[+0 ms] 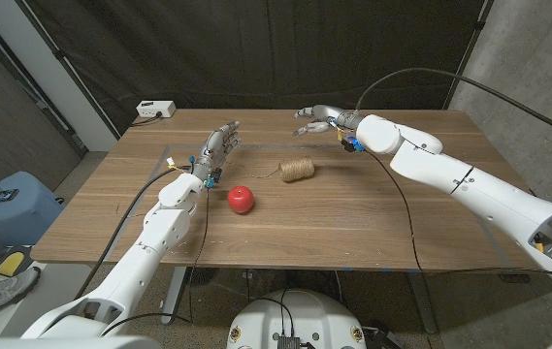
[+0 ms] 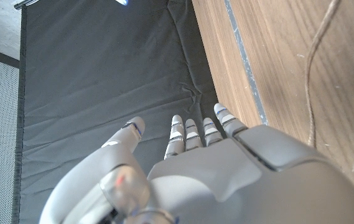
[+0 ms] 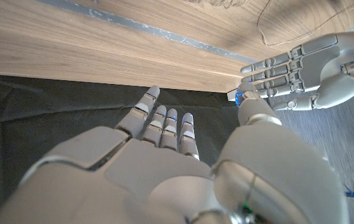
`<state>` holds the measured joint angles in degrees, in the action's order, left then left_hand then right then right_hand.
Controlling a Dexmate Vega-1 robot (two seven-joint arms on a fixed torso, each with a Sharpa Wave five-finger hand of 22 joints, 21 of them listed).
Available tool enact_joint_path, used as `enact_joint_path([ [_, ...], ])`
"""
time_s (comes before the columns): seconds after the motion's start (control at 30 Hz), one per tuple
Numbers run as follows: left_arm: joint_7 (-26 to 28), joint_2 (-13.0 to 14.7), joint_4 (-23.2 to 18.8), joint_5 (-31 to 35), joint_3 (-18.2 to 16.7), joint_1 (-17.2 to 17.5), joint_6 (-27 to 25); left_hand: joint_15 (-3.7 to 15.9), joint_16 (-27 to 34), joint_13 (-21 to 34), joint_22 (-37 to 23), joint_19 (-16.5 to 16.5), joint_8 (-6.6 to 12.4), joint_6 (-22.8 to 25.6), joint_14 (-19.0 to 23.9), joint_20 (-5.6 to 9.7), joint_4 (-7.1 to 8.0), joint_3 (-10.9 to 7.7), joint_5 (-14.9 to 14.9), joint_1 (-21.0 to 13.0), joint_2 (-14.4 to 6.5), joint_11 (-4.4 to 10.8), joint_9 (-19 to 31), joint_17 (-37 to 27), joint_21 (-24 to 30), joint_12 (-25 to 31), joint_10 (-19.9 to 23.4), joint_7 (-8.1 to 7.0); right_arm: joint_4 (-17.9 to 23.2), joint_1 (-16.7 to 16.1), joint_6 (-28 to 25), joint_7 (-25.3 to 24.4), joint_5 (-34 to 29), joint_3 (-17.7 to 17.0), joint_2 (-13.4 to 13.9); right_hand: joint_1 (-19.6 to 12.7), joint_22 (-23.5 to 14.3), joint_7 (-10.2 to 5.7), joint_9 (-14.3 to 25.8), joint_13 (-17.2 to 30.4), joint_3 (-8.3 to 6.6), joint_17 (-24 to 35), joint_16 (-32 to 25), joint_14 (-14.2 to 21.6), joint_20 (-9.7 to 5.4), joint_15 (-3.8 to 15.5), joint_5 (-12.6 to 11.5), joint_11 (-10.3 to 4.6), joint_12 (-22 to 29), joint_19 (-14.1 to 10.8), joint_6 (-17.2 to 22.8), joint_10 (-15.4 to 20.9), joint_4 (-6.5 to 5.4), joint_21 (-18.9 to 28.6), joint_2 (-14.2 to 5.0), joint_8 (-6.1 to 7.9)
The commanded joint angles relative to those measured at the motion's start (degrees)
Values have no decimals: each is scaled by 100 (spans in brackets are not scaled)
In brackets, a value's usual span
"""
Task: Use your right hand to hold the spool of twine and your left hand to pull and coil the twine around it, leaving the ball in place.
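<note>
Lying on the table: spool of twine [image 1: 298, 171], on its side near the middle of the wooden table [image 1: 431, 223], short and barrel-shaped, wound in tan fibre with a rough, fuzzy look
Loose end: a thin strand of twine [image 1: 267, 174] runs off the spool toward the robot's left, resting on the wood in a slight curve; in the left wrist view the same strand [image 2: 312, 74] shows as a pale, wavy line across the grain
Ball: red ball [image 1: 242, 200], round and glossy, sits on the table in front of the spool and a little to its left, apart from it
Left hand [image 1: 215, 150]: open, fingers straight and close together, holding nothing; it stands over the table's left part, just left of the strand's end, and it does not touch the wood; in the left wrist view [image 2: 226, 174] the fingers reach toward the table's far edge and the dark curtain; in the right wrist view it shows with fingers spread [image 3: 301, 68]
Right hand [image 1: 316, 118]: open, fingers spread and slightly curled, holding nothing; it hangs near the table's far edge, behind the spool and well apart from it; in the right wrist view [image 3: 164, 162] its fingers point past the table edge at the dark curtain
Behind the table: black curtain [image 1: 256, 48], and a white box [image 1: 156, 110] at the far left corner
</note>
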<state>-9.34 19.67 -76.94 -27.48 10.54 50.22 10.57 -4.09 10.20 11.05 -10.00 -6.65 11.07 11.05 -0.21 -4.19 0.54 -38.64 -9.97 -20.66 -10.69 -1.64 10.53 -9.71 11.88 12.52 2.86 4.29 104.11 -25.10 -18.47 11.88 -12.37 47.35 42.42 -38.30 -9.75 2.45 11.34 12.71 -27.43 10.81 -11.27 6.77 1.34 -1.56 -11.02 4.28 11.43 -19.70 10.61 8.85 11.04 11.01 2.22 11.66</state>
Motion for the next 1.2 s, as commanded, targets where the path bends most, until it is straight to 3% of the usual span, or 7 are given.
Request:
enact_joint_path([
  [0.03,39,-16,-57,8,7,27,45,-26,29,20,-29,-29,-15,59,-8,-31,-41,5,-38,-76,-3,21,11,-23,-15,-15,49,-15,-14,330,-187,376,-515,397,-32,-35,-9,61,17,32,7,16,21,4,29,-32,28,38,39,3,-12,-19,-47,-13,91,-23],
  [0.67,57,-49,-97,-13,-8,93,66,-27,32,21,-30,-27,-16,67,-6,-34,-55,13,-42,-92,-8,31,12,-24,-17,-18,54,-16,-223,803,-54,1120,-1052,931,-178,-127,-15,94,42,99,44,28,31,-82,77,-49,68,2,37,10,-92,-199,-90,-4,252,-34],
  [0.77,61,-49,-106,-11,-6,95,65,-27,30,21,-30,-27,-14,73,-9,-34,-57,14,-42,-95,-9,25,12,-24,-17,-18,57,-15,-260,829,2,1188,-1060,956,-181,-152,-16,88,53,124,54,33,41,-141,75,-23,70,-27,45,162,-151,-252,-107,-52,289,-43],
  [1.2,108,-29,-205,26,28,120,-38,-27,36,22,-30,-31,-14,82,3,-32,-63,20,-44,-104,-13,28,13,-25,-16,-20,58,-7,-295,926,257,1645,-1169,1062,22,-131,-19,21,70,166,94,47,40,-228,79,-5,71,-74,44,268,-230,-378,-158,-55,343,-45],
])
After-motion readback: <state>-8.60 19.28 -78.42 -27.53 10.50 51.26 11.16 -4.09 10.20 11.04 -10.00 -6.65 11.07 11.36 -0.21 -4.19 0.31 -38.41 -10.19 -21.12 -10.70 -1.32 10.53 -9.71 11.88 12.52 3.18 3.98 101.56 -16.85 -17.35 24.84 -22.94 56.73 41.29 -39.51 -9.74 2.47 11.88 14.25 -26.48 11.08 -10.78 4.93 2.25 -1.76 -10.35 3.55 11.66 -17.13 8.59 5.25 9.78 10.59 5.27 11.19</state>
